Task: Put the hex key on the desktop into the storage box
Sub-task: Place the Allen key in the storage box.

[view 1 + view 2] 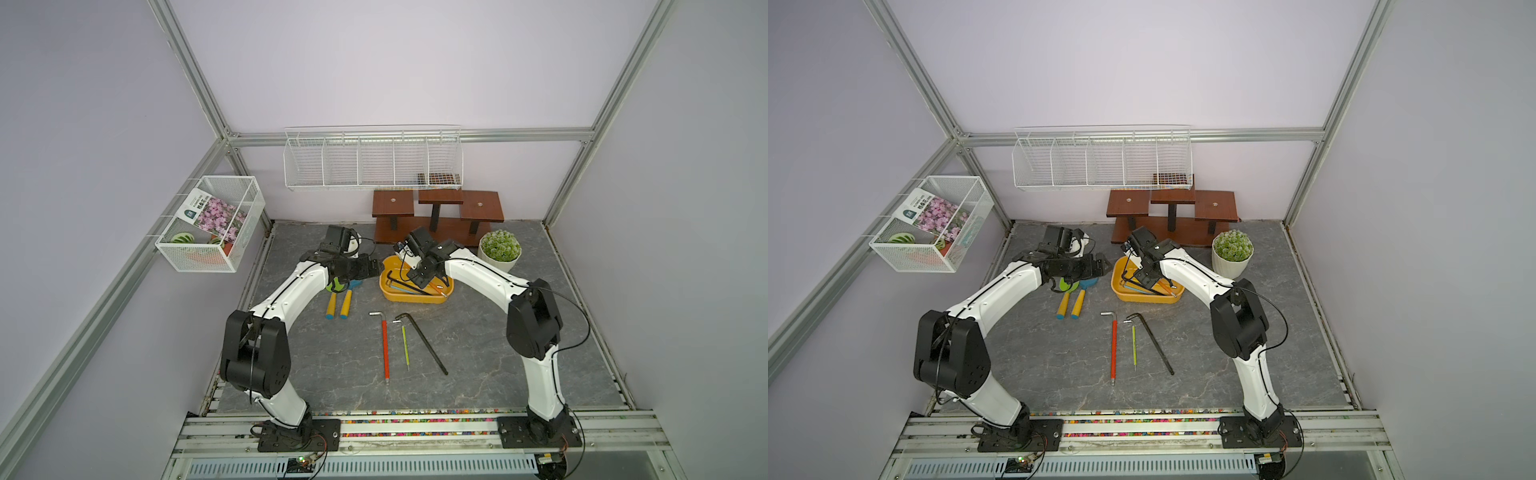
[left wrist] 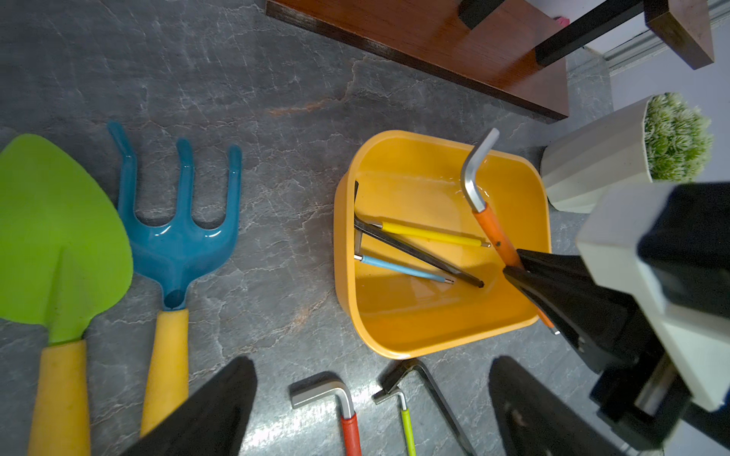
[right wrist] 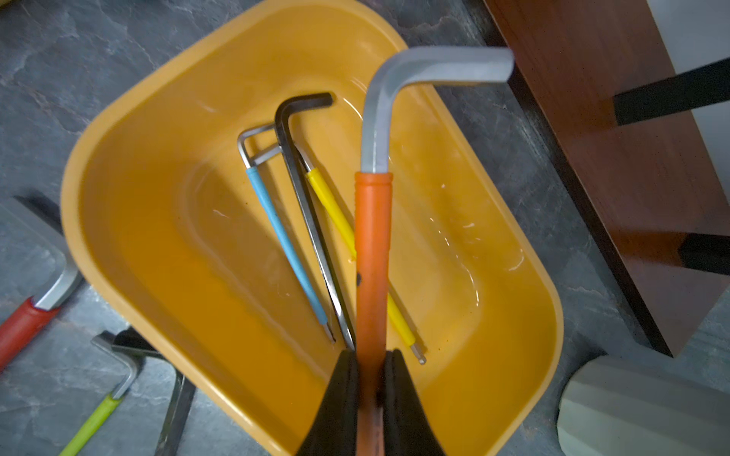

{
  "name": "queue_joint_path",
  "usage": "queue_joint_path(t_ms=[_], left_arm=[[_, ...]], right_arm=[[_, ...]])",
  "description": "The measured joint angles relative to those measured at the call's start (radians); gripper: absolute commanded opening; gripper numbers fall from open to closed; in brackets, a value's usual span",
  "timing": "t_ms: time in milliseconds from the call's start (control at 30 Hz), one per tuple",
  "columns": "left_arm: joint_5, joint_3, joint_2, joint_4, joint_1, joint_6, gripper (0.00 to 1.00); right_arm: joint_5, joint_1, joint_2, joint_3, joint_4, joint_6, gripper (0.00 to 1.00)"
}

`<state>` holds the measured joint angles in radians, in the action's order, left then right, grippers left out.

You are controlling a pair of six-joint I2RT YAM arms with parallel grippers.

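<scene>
**Orange hex key held over the yellow storage box**

The right gripper point(image 3: 371, 357) is pinching the orange-sleeved hex key point(image 3: 373, 237), its two black fingers pressed against the sleeve from either side. In the right wrist view the key runs up the centre of the frame, over the inside of the storage box point(image 3: 130, 237), and its bare silver bend reaches the box's far rim at upper right. Whether the key touches the box I cannot tell.

Three keys lie on the box floor, just left of the held one: a blue-sleeved key point(image 3: 284, 244), a plain black key point(image 3: 304, 189) and a yellow-sleeved key point(image 3: 332, 205).

In both top views the box sits at mid-frame on the grey veined desk point(image 1: 332, 353). Below it on the desk lie a red-sleeved key point(image 1: 385, 349), a green-sleeved key point(image 1: 405, 347) and a long black key point(image 1: 426, 345), side by side.

The left gripper point(image 2: 373, 363) has its fingers spread wide and holds nothing. A green trowel point(image 2: 59, 237) and a blue rake point(image 2: 177, 237) lie at the left of its wrist view.
</scene>
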<state>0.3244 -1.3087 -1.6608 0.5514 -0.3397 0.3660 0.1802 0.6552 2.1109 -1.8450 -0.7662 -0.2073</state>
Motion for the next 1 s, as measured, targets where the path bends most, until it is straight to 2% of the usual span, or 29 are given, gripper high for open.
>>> queue_joint_path(t_ms=[333,1000], left_arm=[[-0.014,0.000,0.000,0.000,0.000,0.000,0.97],[-0.014,0.000,0.000,0.001,0.000,0.000,0.97]], right_arm=[[-0.015,-0.005,0.100,-0.109,-0.003,-0.050,0.00],[-0.055,-0.008,0.117,-0.081,0.010,-0.042,0.03]])
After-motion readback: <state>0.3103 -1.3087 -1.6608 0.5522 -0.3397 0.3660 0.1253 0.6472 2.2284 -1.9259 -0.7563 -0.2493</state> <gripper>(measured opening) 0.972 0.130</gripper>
